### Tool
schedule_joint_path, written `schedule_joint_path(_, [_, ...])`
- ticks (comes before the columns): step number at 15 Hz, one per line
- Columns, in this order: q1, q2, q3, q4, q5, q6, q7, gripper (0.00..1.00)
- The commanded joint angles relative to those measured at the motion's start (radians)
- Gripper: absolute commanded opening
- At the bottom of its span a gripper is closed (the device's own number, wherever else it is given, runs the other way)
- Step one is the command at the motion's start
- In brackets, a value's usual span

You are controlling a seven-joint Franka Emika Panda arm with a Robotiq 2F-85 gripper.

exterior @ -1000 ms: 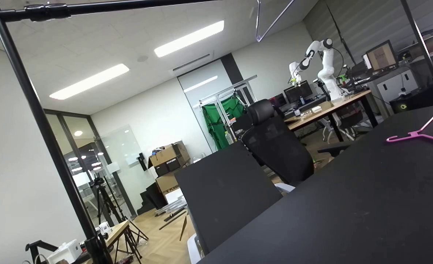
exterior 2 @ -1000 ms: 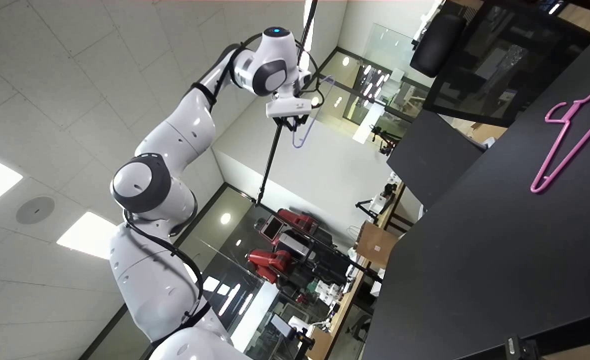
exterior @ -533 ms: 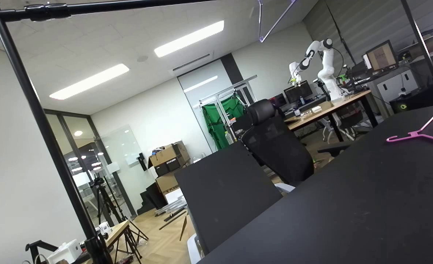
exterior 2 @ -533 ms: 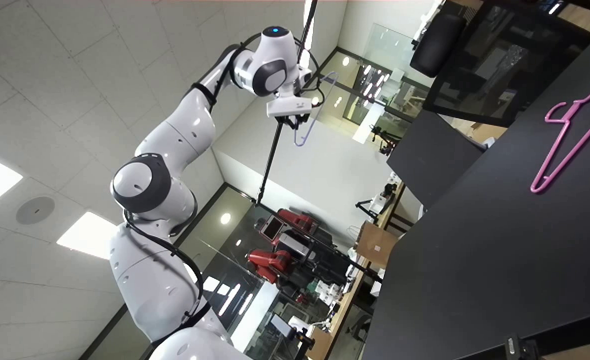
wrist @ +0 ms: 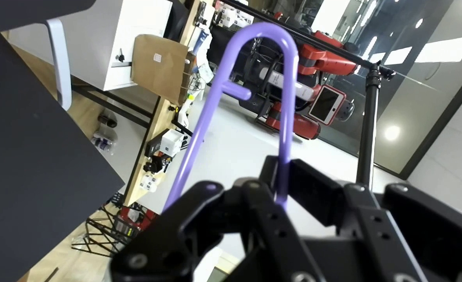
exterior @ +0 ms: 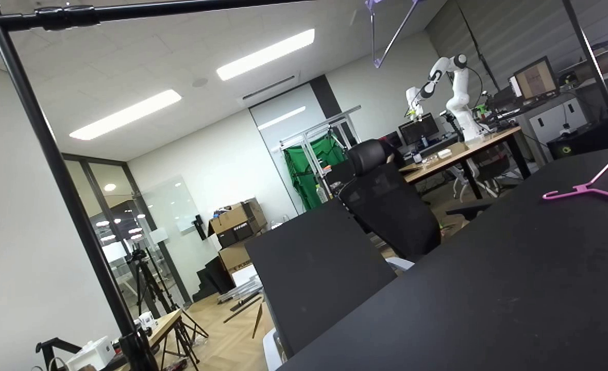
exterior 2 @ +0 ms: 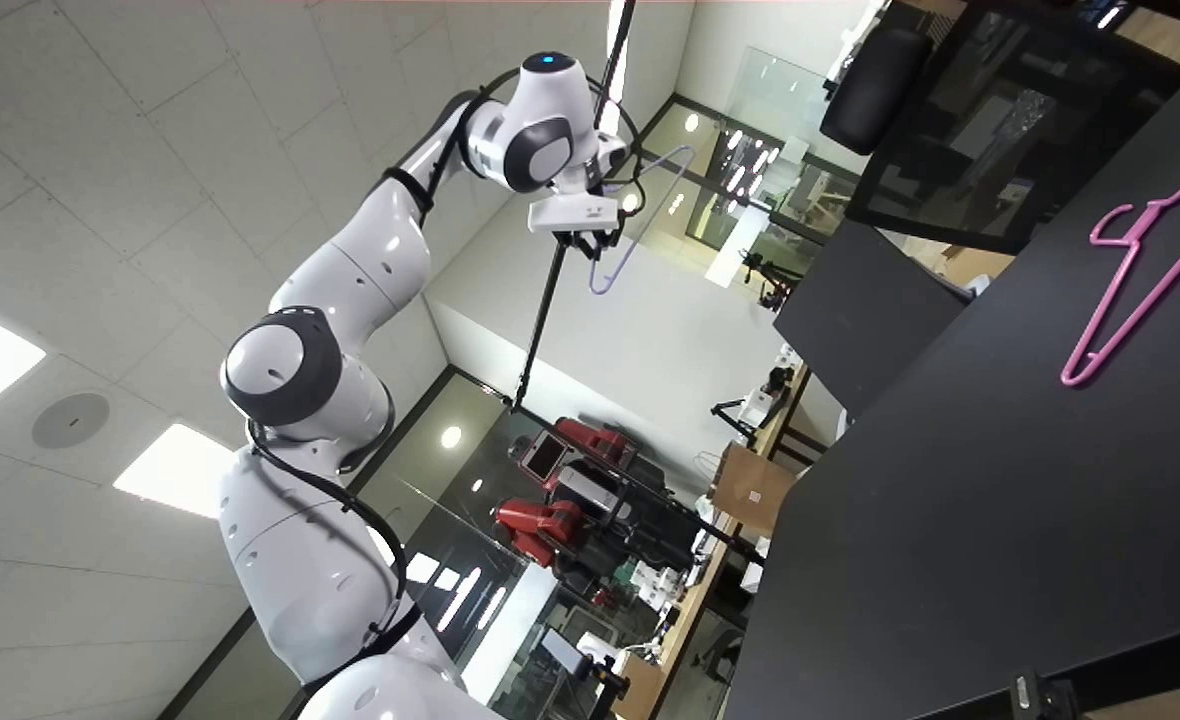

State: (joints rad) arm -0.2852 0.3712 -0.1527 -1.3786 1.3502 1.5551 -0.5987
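Clenches a purple plastic clothes hanger (wrist: pixel 288 105) in the Robotiq gripper (wrist: pixel 282 176), with the black fingertips (wrist: pixel 315 190) squeezed on one bar leading to its rounded corner, up in the air and well apart from the black tabletop (exterior 2: pixel 950 520). Reveals that pinch up close only in the wrist view, along with a short peg (wrist: pixel 237 90) jutting inward from the opposite bar. Appears in an exterior view as a slim lavender loop reaching past the gripper, at the end of a white Franka Emika Panda arm (exterior 2: pixel 380 245), seen along most of its length. Pokes down from the top edge of an exterior view as little more than a pointed corner (exterior: pixel 377 63) between two bars, with the arm and gripper out of frame. Shows, in both exterior views, a pink clothes hanger (exterior 2: pixel 1142 225) lying on the tabletop, cropped by the right edge but with its hook in sight. Takes in a black mesh-backed office chair (exterior: pixel 397 216) from both exterior views, and a black pipe frame (wrist: pixel 368 133) from all three. Places a red-and-dark robot (wrist: pixel 303 127) with a tablet-like screen (wrist: pixel 327 103) in the background of the wrist view and of an exterior view, together with a brown cardboard box (wrist: pixel 156 66). Gives only in an exterior view another white robot arm (exterior: pixel 461 87) mounted on a wooden table (exterior: pixel 505 134), plus a green cloth (exterior: pixel 304 170)
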Motion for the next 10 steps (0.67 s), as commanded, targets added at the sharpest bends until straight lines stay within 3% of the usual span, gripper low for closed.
schedule_joint_path(1, [0.002,-0.005,-0.003,0.027,-0.049,-0.010,0.092,0.04])
schedule_joint_path(10, [0.000,0.005,0.008,0.028,0.016,0.039,-0.065,0.04])
